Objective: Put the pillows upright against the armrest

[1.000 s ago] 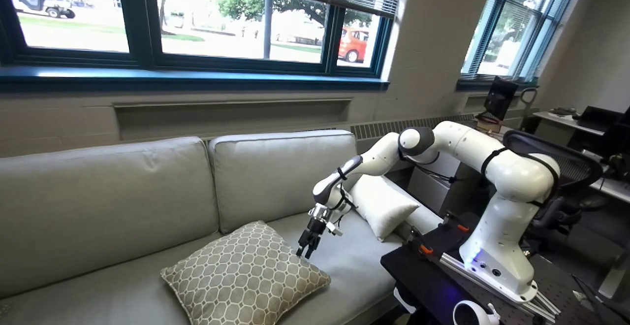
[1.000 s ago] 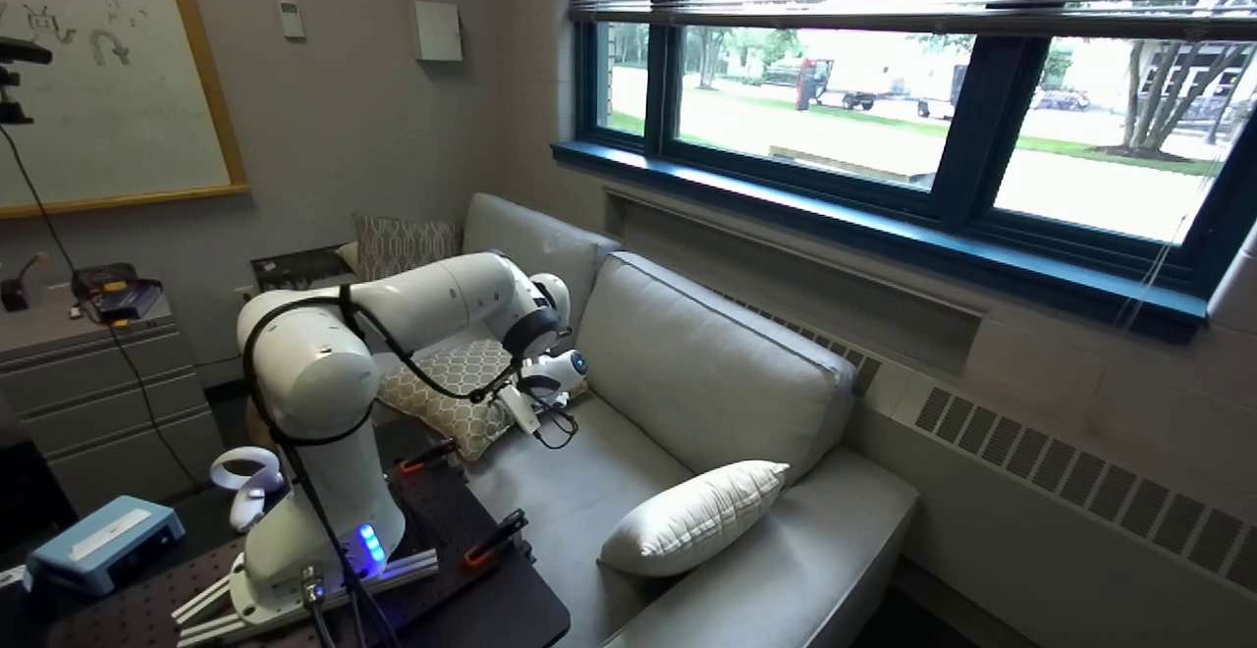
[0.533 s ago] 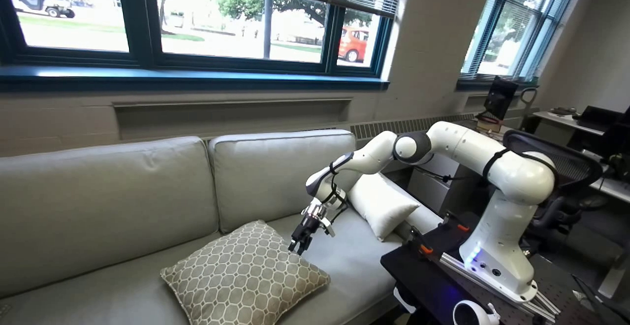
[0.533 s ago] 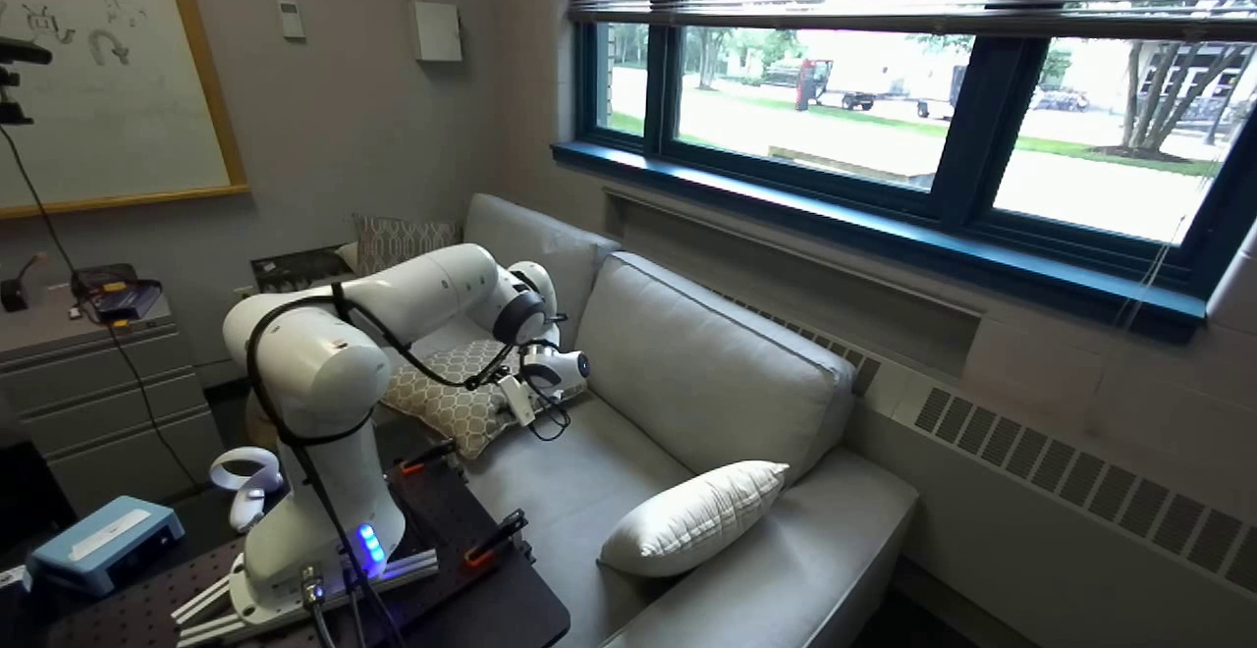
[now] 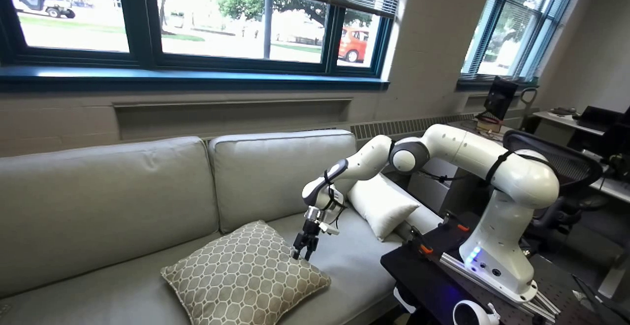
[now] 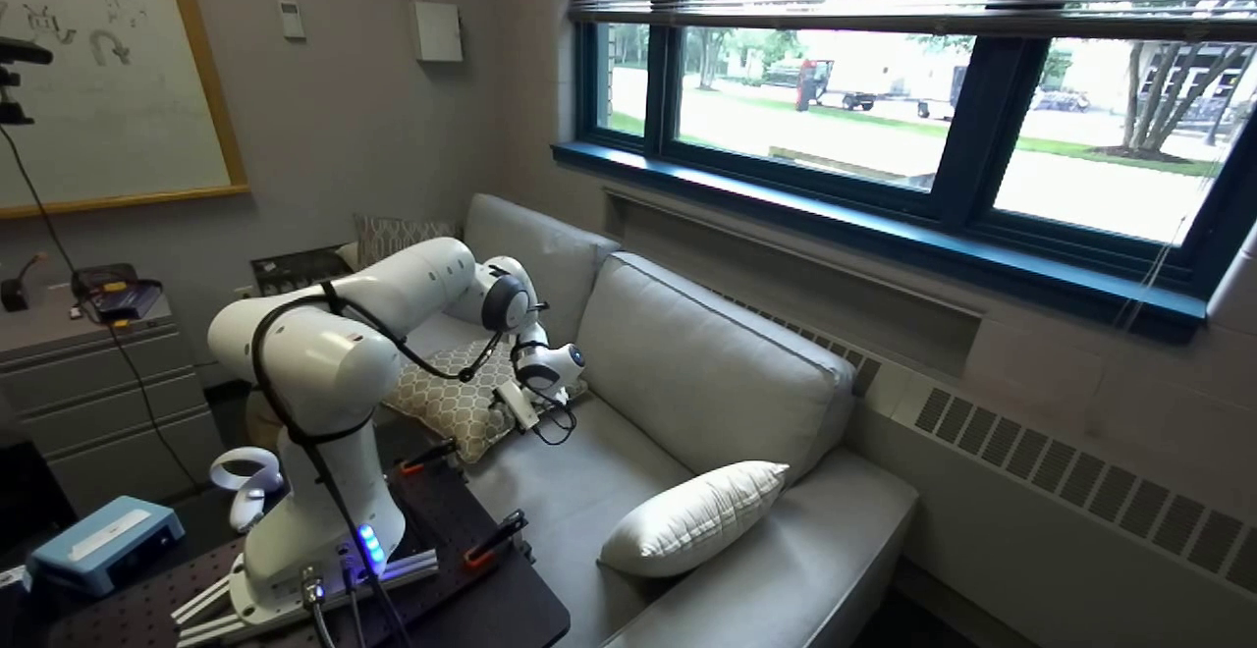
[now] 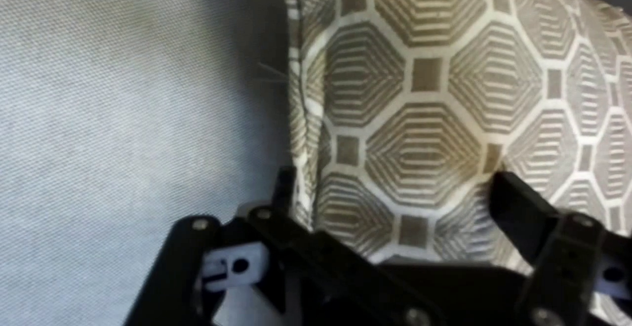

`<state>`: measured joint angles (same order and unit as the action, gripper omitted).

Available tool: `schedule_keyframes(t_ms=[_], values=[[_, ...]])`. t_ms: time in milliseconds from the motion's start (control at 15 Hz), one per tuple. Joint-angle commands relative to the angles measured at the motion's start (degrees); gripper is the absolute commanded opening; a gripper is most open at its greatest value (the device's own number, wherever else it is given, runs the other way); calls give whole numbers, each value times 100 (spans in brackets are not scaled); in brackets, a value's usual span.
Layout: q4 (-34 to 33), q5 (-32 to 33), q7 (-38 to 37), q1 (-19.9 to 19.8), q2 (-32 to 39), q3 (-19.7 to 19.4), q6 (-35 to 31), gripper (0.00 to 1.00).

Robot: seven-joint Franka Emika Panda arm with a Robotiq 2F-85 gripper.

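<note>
The tan pillow (image 5: 241,278) with its white lattice lies flat on the couch seat. My gripper (image 5: 301,255) points down at the edge of it that faces the armrest (image 6: 795,560). In the wrist view the open gripper (image 7: 393,183) straddles that seam: one finger (image 7: 285,185) is just outside the edge, the other (image 7: 518,212) over the lattice top (image 7: 424,153). Whether either finger touches the fabric I cannot tell. The cream-white pillow (image 6: 692,520) leans tilted on the armrest. In an exterior view the wrist hides the fingers.
Tall couch back cushions (image 5: 280,175) rise behind the seat. A black table (image 5: 413,266) carrying the arm's base and orange-tipped clamps (image 6: 496,540) borders the couch front. Another patterned pillow (image 6: 393,239) stands at the couch's far end.
The gripper has shifted slightly away from the armrest, rising a little, then has come down at the tan pillow's edge, pointing more steeply downward. Both pillows have stayed put.
</note>
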<state>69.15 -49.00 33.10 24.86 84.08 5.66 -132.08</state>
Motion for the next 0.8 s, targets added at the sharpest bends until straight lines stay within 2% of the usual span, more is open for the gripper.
schedule_keyframes(t_ms=[0,67,733], values=[[49,845,-674,-311,0,411,-273,100],[-64,287,-503,26,0,-2,2,100],[-174,93,-445,240,-2,-34,949,100]])
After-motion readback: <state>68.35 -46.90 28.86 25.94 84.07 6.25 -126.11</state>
